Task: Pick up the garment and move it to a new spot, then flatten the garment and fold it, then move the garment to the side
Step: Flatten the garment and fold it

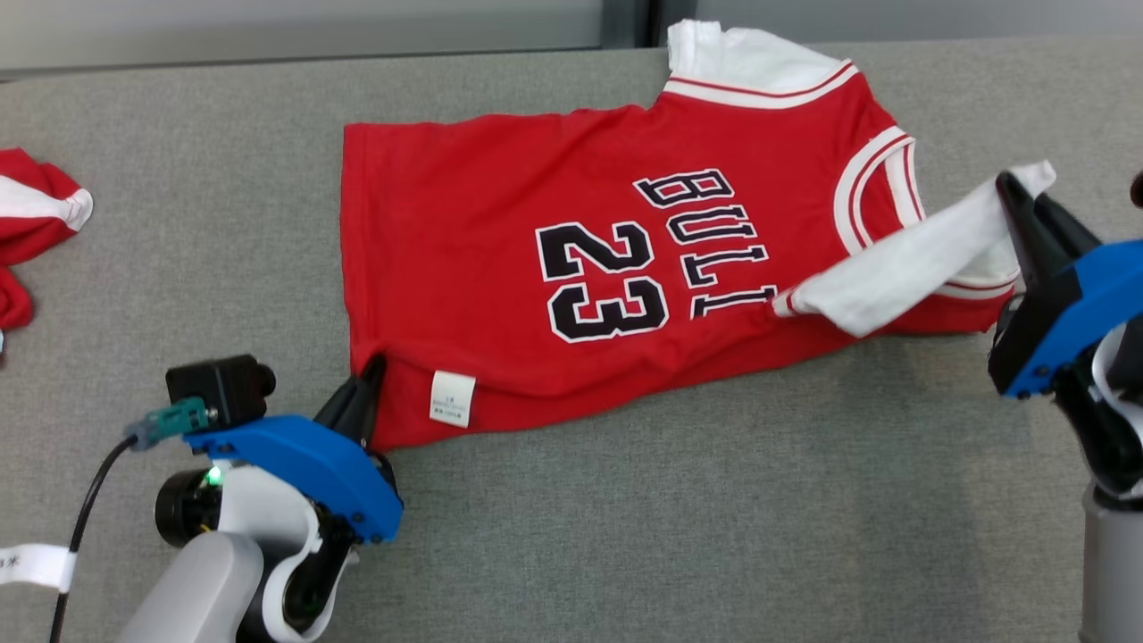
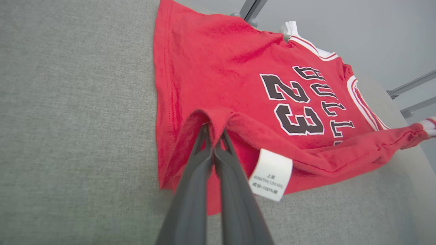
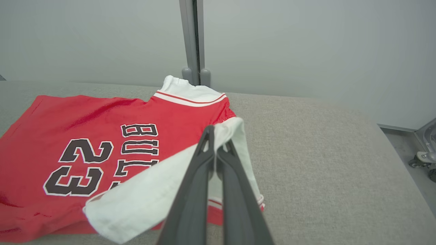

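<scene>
The garment (image 1: pixel 580 268), hem (image 1: pixel 353 268) pinched in the left gripper (image 1: pixel 368 379) and white sleeve (image 1: pixel 902 268) in the right gripper (image 1: pixel 1013 192), could slip from either thin hold if they pull unevenly.

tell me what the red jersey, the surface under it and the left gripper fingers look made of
Jersey: soft knit fabric, matte, wrinkling where pinched; its label seems to say 100% something, likely cotton. Table cover: grey woven cloth, visible heathered weave. Left gripper's fingers: smooth dark plastic or rubber, slight sheen; can't tell which.
</scene>
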You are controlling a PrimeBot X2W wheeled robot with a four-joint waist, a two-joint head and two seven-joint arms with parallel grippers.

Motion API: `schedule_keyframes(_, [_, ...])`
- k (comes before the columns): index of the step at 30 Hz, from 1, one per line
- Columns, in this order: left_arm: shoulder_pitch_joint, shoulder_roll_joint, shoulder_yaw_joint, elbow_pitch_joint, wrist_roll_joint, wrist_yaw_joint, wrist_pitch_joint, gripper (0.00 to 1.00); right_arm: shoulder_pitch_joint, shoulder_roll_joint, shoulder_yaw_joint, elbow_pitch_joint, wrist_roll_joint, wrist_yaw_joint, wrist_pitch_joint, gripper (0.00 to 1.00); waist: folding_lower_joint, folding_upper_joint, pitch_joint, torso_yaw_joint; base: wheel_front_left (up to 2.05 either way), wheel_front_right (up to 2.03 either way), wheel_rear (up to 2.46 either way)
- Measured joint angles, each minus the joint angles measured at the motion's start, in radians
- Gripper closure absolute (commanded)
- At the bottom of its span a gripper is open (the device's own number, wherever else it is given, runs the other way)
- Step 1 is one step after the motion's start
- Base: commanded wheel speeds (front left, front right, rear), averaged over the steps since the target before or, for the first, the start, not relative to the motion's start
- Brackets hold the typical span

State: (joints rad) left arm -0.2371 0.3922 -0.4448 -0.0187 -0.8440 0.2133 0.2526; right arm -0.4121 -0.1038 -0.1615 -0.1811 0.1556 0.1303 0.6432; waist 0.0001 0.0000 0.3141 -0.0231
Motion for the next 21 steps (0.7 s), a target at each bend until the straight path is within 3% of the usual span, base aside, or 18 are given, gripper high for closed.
schedule_keyframes(10, [-0.131,-0.018,0.007,0.152,0.019,-0.032,-0.034,1.0,-0.136,-0.031,0.043,0.207,-0.034,0.0,-0.081,1.0,0.0001,0.0,0.058,0.011,0.0,0.0,0.0])
schedule_keyframes(11, [-0.138,-0.018,0.006,0.161,0.021,-0.035,-0.035,1.0,-0.142,-0.032,0.047,0.222,-0.034,0.0,-0.091,0.69,0.0001,0.0,0.06,0.011,0.0,0.0,0.0])
schedule_keyframes(12, [-0.143,-0.019,0.006,0.169,0.023,-0.038,-0.035,0.95,-0.147,-0.033,0.05,0.235,-0.031,0.0,-0.1,0.0,0.0,0.0,0.061,0.012,0.0,0.0,0.0])
schedule_keyframes(13, [-0.146,-0.021,0.003,0.175,0.023,-0.039,-0.036,0.66,-0.155,-0.031,0.05,0.248,-0.025,0.0,-0.112,0.0,0.0,0.0,0.062,0.012,0.0,0.0,0.0])
schedule_keyframes(14, [-0.15,-0.022,0.0,0.182,0.025,-0.043,-0.036,0.0,-0.161,-0.03,0.053,0.259,-0.019,0.0,-0.121,0.0,0.0,0.0,0.062,0.013,0.0,0.0,0.0])
schedule_keyframes(21, [-0.152,-0.038,-0.026,0.202,0.041,-0.065,-0.076,0.0,-0.178,-0.036,0.061,0.315,0.019,0.0,-0.21,0.0,0.0,0.0,0.028,0.025,0.0,0.0,0.0])
